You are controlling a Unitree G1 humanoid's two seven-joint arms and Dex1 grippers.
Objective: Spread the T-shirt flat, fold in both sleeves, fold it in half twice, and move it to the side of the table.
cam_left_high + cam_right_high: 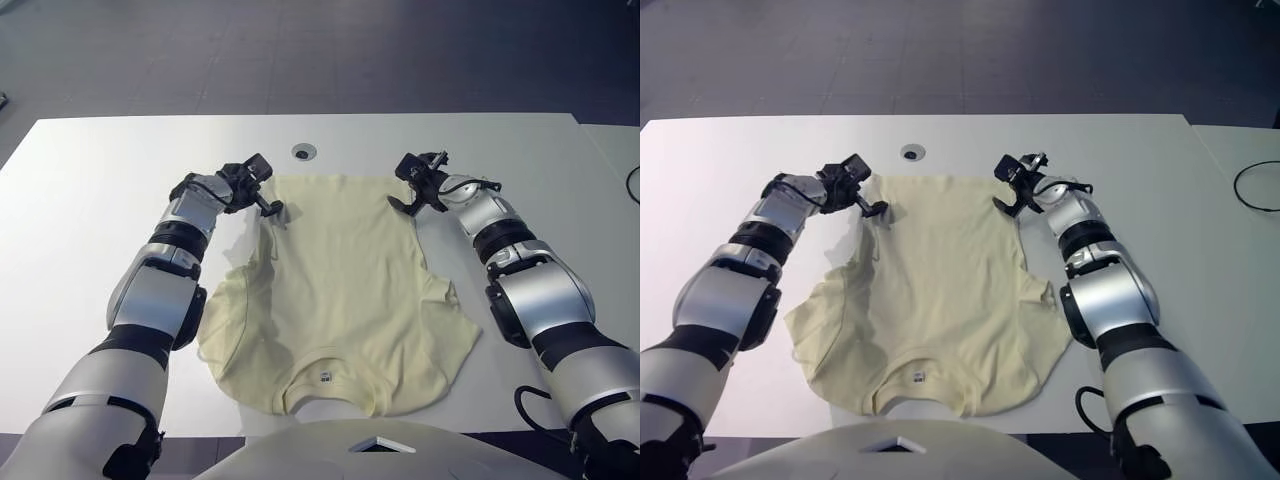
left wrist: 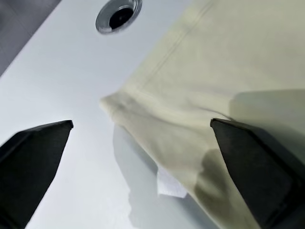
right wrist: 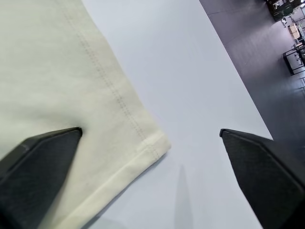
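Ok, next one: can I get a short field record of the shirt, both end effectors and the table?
Garment: pale yellow cotton T-shirt, collar toward robot, hem far, left side rumpled
Left end effector: open, at left hem corner
Right end effector: open, at right hem corner
Surface: white table, round cable hole beyond hem
Stage: sleeves not yet folded

Quick count: one T-shirt point(image 1: 340, 300), one table point(image 1: 100, 180), and two grippers, the left gripper point(image 1: 272, 208) and the right gripper point(image 1: 404, 190). One round hole point(image 1: 304, 151) sits just beyond the left gripper, and one cable loop point(image 1: 1258, 186) lies well out past the right gripper.
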